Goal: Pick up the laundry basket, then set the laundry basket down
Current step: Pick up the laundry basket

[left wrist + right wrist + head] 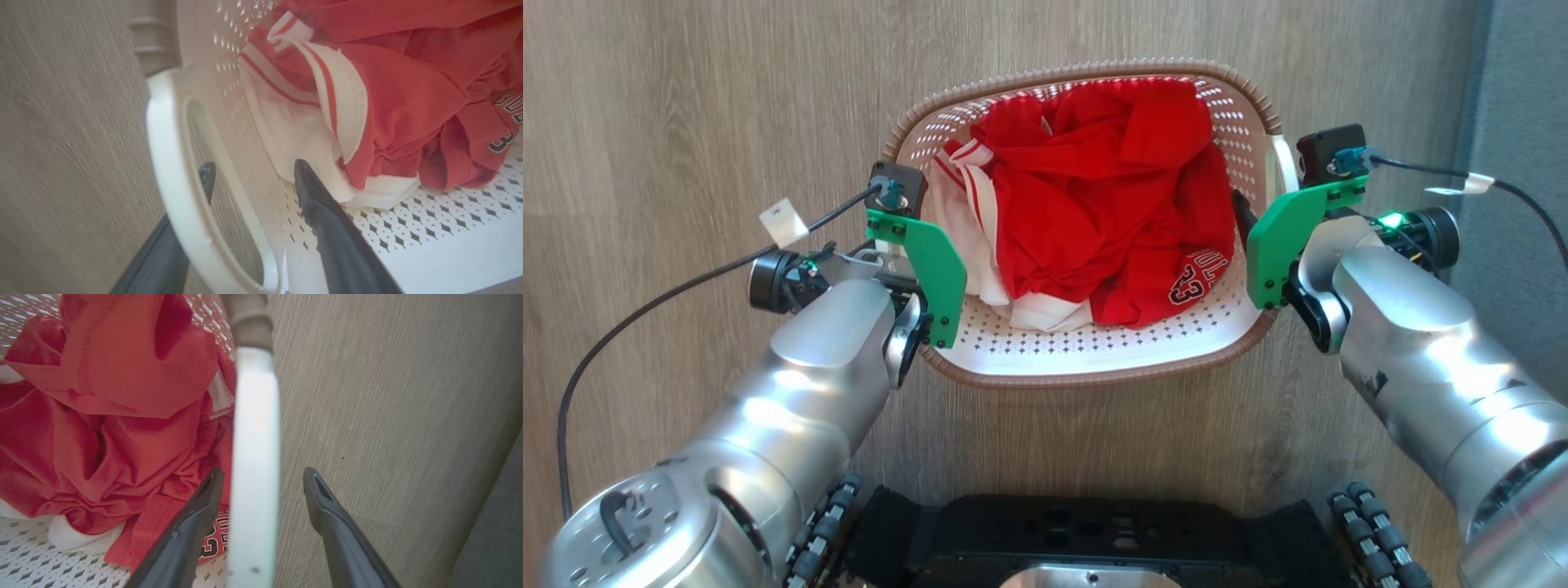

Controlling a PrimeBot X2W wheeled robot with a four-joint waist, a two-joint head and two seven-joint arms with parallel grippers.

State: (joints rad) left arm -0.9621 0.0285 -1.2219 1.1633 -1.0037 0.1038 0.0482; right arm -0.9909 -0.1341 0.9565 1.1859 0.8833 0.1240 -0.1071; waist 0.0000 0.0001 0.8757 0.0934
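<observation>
White perforated plastic, edged in brown braid: the laundry basket (pixel 1094 349) sits on the wood-plank floor (pixel 686 122), just ahead of the robot's base and nearer the floor's right edge, where a grey strip (pixel 1523 122) begins. A crumpled red-and-white jersey (pixel 1094 196) fills it.

The step in hand looks like securing the grasp before the lift; the basket appears to rest flat on the floor.

The left gripper (pixel 253 167) straddles the left handle (pixel 171 163). Its fingers are apart, one (pixel 163 253) outside the handle and the other (pixel 327 220) inside the basket, its tip at the jersey's white hem. The right gripper (pixel 263 473) straddles the right handle (pixel 253 437) the same way. One finger (pixel 192 526) lies close against the handle's inner side over the cloth, and the other (pixel 335 522) stands clear over the floor. Neither pair is clamped.

Next, both pairs likely need to close on their handles together, without pinching fabric. The arms should then rise evenly so the load stays level.
</observation>
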